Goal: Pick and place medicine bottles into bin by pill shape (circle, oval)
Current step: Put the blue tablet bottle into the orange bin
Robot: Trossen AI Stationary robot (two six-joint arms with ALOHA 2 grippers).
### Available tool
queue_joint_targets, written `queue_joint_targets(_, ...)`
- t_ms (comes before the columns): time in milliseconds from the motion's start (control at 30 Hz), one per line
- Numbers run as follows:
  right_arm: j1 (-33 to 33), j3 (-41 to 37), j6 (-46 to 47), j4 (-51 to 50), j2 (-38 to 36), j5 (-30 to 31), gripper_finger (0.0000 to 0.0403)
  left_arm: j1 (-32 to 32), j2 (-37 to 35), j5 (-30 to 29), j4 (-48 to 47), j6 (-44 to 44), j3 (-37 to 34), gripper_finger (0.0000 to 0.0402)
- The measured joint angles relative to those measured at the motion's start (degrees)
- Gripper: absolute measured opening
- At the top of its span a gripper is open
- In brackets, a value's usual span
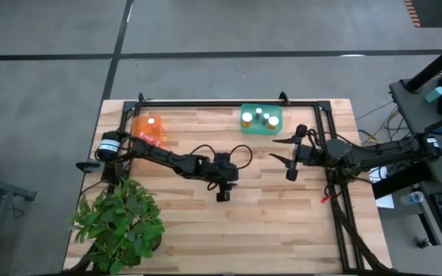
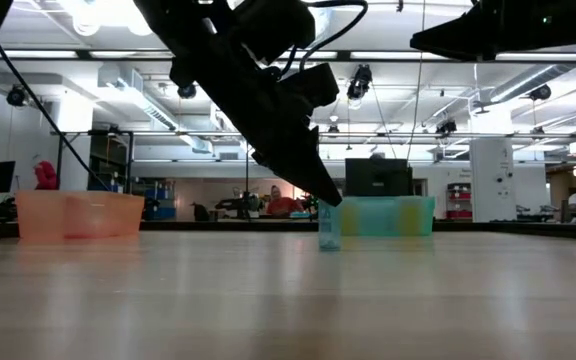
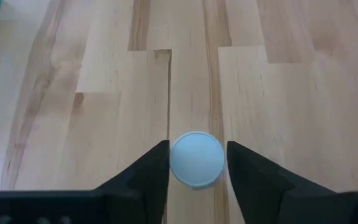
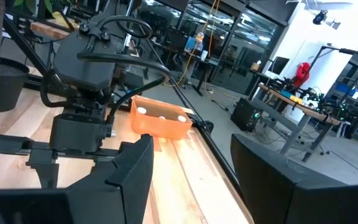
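One small medicine bottle with a round white cap (image 3: 196, 158) stands upright on the wood table near its middle. In the low view its body (image 2: 329, 230) looks pale and clear. My left gripper (image 3: 197, 168) points down over it, open, with one finger on either side of the cap. In the high view the left gripper (image 1: 222, 193) hides the bottle. My right gripper (image 1: 281, 150) is open and empty, held high at the table's right, also in its wrist view (image 4: 191, 186). An orange bin (image 1: 150, 129) holds three bottles. A green bin (image 1: 261, 117) holds four. My left gripper comes from above, pointing down, its fingers (image 3: 157, 168) standing close beside the cap's rim (image 3: 174, 160). A thin gap shows at the other finger. I cannot tell whether either finger touches the cap. The bottle rests with its base on the table.
A potted green plant (image 1: 120, 218) stands at the table's near left corner. A black frame rail (image 1: 229, 103) runs along the far edge and down the right side. Bare wood lies between the two arms and near the front edge (image 1: 267, 230).
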Motion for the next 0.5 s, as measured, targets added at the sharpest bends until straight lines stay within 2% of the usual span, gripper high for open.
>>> queue_joint_targets(233, 0.0, 0.0, 0.1, 0.0, 0.0, 0.0, 0.0203, 0.0, -0.2, -0.1, 0.0, 0.0, 0.0, 0.0097)
queue_joint_targets(500, 0.0, 0.0, 0.1, 0.0, 0.0, 0.0, 0.0203, 1.4, -3.1, -1.4, -2.9, 0.0, 0.0, 0.0103)
